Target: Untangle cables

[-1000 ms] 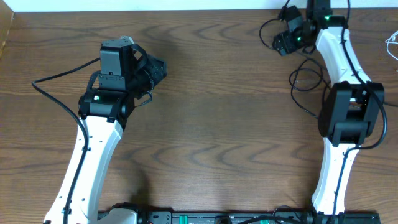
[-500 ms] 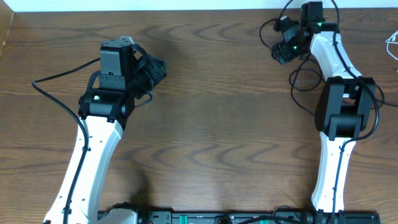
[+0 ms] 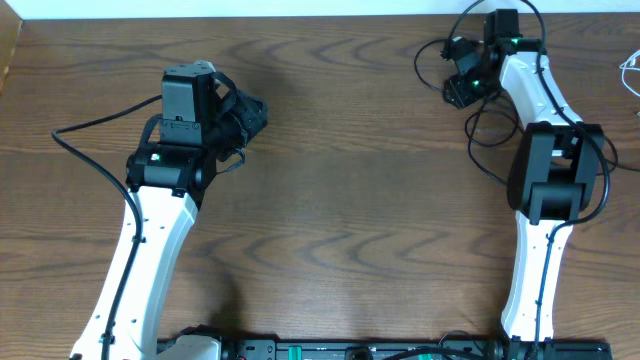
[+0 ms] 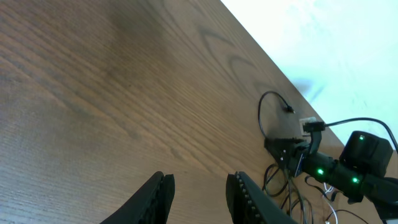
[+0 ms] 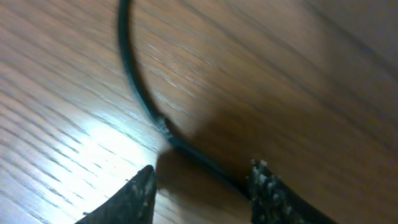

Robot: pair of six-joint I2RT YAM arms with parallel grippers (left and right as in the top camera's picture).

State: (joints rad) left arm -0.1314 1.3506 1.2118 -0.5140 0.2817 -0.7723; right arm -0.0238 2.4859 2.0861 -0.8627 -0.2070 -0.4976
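Two fingers of the right claw (image 5: pixel 199 177) stood apart, though they had narrowed over the last second. One black cable (image 5: pixel 134 81) ran across the tabletop (image 5: pixel 311 74) into the gap between them, not yet pinched. That claw had also shifted a little and turned onto the strand. Close around it lay the other cables (image 3: pixel 485 135) in black loops, with a white one (image 3: pixel 630 75) well apart to its right. Far to its left, the left claw (image 4: pixel 199 182) hung released and empty, unmoved. By my judgement a grasp was closing on one strand, and the untangling had barely begun.
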